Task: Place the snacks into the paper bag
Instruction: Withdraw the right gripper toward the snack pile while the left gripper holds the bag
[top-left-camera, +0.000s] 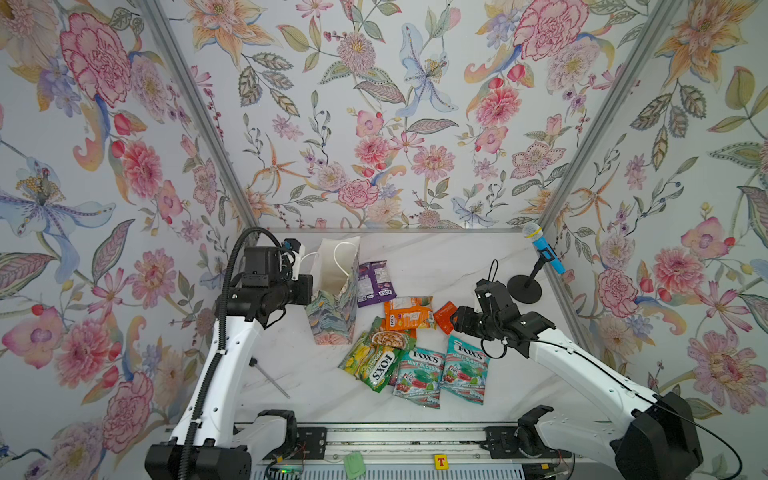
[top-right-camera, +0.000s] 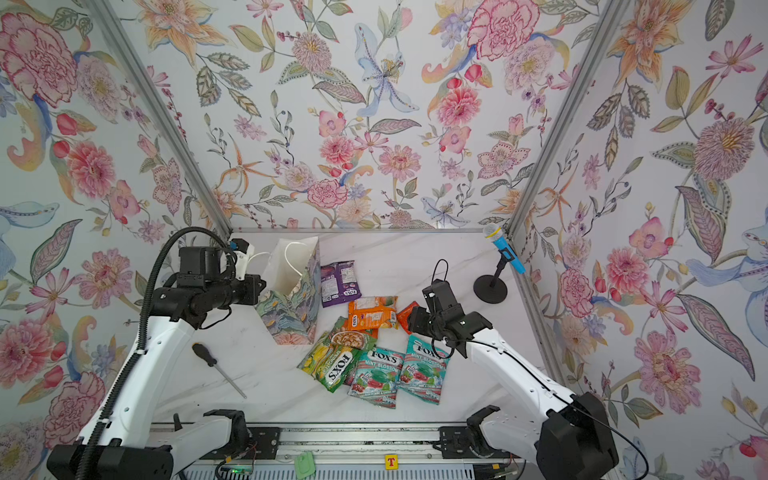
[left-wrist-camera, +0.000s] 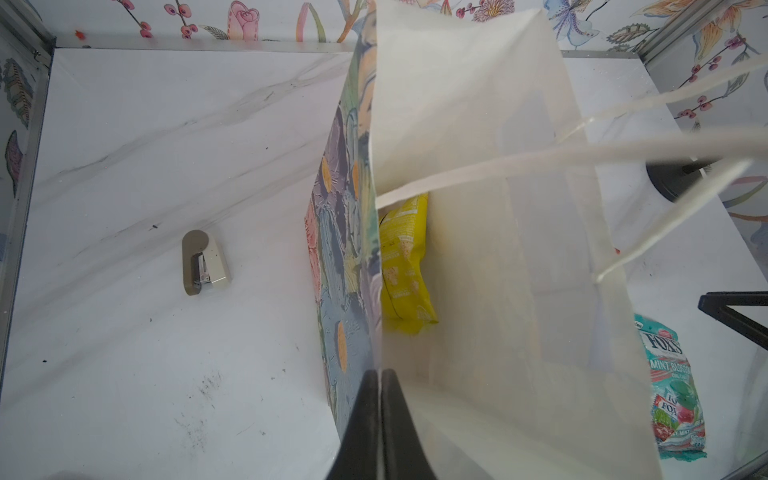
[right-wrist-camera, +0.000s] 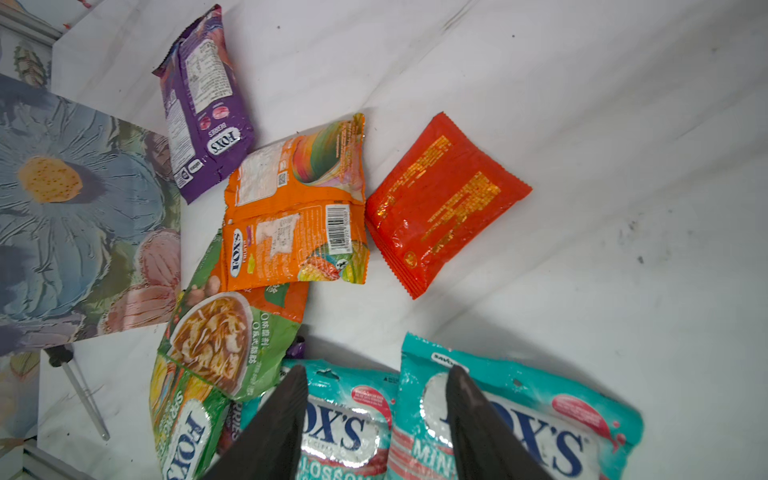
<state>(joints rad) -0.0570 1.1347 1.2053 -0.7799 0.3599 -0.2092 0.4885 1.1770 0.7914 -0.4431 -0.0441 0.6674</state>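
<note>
Risk: double pick.
Left gripper pinches one side of open bag's rim; right gripper, half-open and empty, hangs over two touching teal pouches, height unclear. Jaws may catch both; glossy film may slip.

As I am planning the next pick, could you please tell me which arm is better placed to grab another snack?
Right. The right gripper hangs open over the teal pouches, while the left gripper is shut on the rim of the paper bag, holding it open.
</note>
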